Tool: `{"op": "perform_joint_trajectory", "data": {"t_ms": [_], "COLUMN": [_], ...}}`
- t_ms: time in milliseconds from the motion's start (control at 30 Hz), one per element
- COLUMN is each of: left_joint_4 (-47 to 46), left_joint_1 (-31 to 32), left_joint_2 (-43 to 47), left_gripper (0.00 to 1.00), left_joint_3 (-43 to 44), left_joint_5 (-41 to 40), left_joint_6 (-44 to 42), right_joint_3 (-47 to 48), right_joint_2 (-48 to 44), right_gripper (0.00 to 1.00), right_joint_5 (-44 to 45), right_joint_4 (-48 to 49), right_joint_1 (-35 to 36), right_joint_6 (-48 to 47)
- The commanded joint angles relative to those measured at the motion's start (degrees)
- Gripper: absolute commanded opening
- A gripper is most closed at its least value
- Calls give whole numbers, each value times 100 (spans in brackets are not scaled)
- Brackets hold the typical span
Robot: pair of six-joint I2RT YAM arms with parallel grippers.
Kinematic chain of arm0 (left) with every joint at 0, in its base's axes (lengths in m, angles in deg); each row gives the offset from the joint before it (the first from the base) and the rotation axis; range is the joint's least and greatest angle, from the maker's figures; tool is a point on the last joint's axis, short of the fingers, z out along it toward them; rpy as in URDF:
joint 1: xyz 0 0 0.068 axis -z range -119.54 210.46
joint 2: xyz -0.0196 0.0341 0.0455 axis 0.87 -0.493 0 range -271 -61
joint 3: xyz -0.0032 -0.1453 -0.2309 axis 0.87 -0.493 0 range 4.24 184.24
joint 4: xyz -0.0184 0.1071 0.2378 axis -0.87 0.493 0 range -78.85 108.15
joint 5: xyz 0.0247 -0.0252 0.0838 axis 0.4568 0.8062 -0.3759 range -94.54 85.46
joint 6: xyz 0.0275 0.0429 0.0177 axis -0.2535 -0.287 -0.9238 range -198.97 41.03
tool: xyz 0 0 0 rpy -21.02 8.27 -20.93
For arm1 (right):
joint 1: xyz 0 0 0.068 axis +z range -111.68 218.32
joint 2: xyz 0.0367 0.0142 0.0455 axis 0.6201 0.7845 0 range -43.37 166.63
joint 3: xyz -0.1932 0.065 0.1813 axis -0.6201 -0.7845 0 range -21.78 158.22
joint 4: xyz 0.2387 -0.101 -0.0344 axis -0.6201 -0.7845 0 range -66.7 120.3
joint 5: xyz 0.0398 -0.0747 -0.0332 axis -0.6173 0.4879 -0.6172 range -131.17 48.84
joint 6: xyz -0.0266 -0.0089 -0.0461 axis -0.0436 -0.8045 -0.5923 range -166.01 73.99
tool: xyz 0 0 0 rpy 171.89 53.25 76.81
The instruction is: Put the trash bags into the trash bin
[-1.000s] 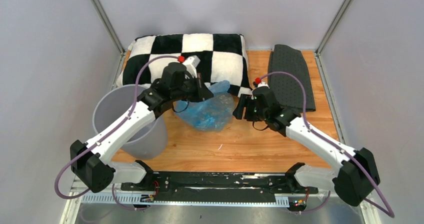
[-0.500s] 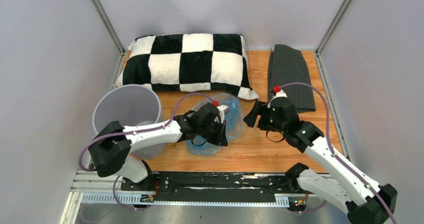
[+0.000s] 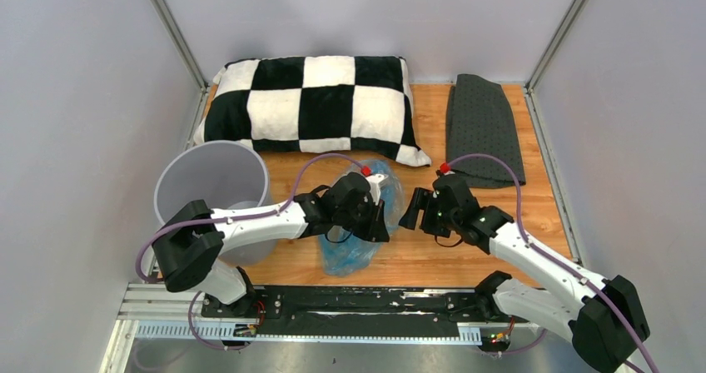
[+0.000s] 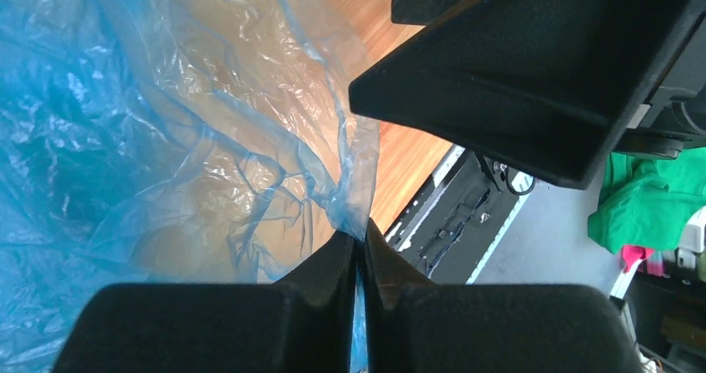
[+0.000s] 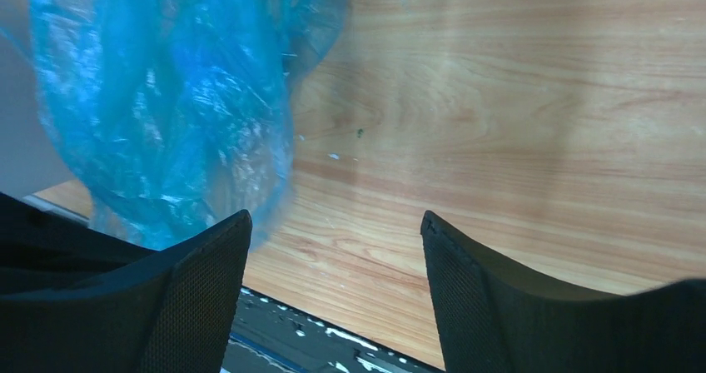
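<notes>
The trash bag (image 3: 354, 244), thin crinkled light-blue film, hangs bunched above the wooden table near its front middle. My left gripper (image 3: 381, 221) is shut on an edge of the bag (image 4: 166, 140), with film pinched between its black fingertips (image 4: 337, 265). The right gripper (image 3: 410, 211) stands open just right of the bag, nothing between its fingers (image 5: 208, 290), and the bag (image 5: 166, 98) lies ahead to its left. The trash bin (image 3: 179, 177), round and light grey, stands upright at the left, partly behind the left arm.
A black-and-white checkered pillow (image 3: 316, 98) lies across the back. A dark grey dotted mat (image 3: 483, 127) lies at the back right. Bare wood (image 5: 516, 98) shows under the right gripper. The black mounting rail (image 3: 333, 302) runs along the near edge.
The left gripper has carried the bag from the back middle toward the front, and the bag now hangs narrower and lower. The right gripper has moved nearer, close beside the left one.
</notes>
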Motion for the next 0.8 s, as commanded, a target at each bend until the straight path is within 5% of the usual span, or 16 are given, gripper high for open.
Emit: {"op": "perform_joint_trajectory", "data": {"t_ms": [0,300,500,767], "left_joint_4": [-157,-190,-212,-165], "left_joint_1": [91,255,260,249], "left_joint_2": [-179,-564,-613,-438], "left_gripper": [8,10,20,43], "left_joint_3": [220,535,668,655], "left_joint_5": [72,84,4,-81], "left_joint_6": [-70,-114,-167,-228], "right_joint_3": [-80,-286,-439,-307], "right_joint_2": [-38,99,223,241], "right_gripper": [76,70,56,1], "right_joint_5": [-171,-313,-400,-170], "right_joint_4": [405,801,1017,942], "right_joint_1": [63,63,59,35], "right_joint_6": [330,603,752,697]}}
